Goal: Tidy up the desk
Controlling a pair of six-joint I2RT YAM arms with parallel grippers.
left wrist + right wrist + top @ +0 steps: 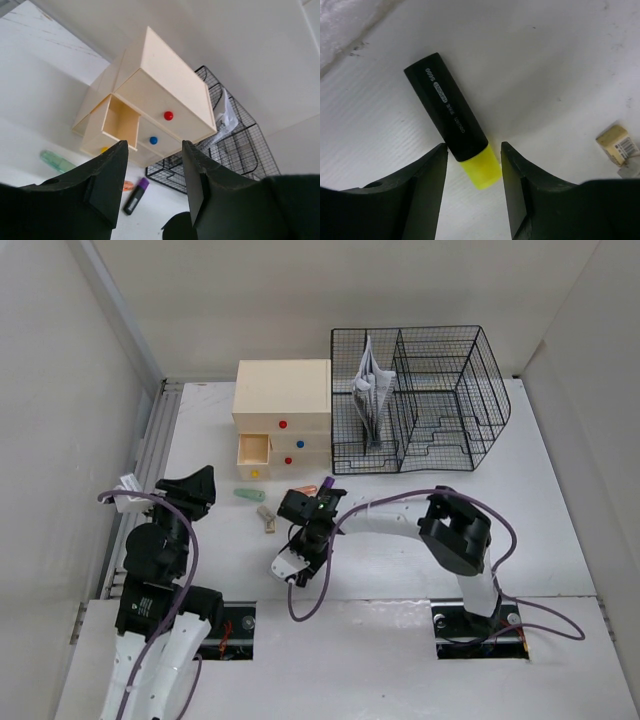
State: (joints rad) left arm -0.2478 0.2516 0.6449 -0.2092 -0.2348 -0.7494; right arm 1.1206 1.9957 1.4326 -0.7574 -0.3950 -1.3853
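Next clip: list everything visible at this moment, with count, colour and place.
desk: one, white, under everything
drawer box: one, beige, far left-centre, one left drawer open
wire basket: one, black, right of the drawer box
papers: one bundle, whitish, upright in the basket's left part
green highlighter: one, in front of the drawer box
labelled block: one, beige, near the green highlighter
orange item: one, kind unclear, mid-desk
purple-capped marker: one, black body, beside the orange item
yellow-capped highlighter: one, black body, flat on the desk
left tool: black, open, empty, facing the drawer box
right tool: black, open, straddling the yellow-capped highlighter
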